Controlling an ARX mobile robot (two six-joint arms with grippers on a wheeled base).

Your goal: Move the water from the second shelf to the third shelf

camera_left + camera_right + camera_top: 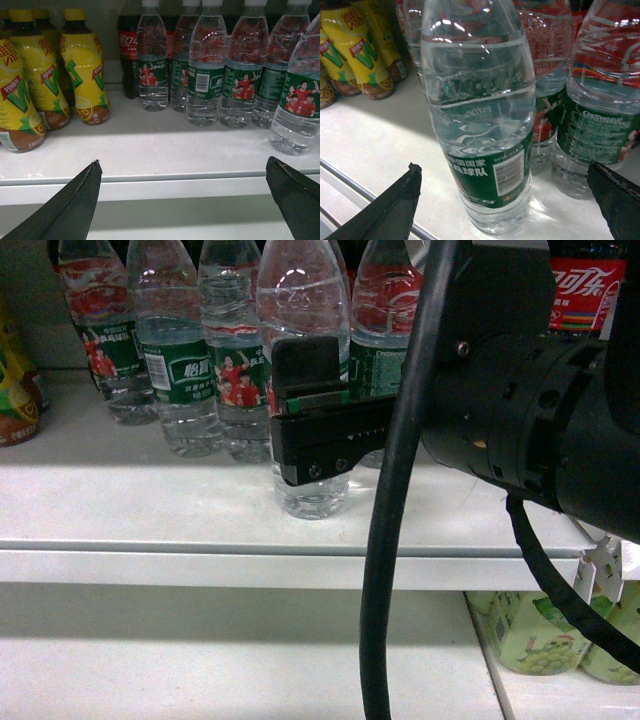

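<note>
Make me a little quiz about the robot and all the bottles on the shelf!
1. True or false: the right gripper is shut on the front water bottle.
2. What colour is that bottle's label? A) green B) blue C) pink
3. The yellow drink bottles stand on which side of the water bottles in the left wrist view?

Key: 1 false, its fingers stand apart either side of the bottle; 2 A; 3 left.

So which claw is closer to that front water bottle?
Right. The right claw is open around the front water bottle; the left claw hangs back before the shelf edge, open.
</note>
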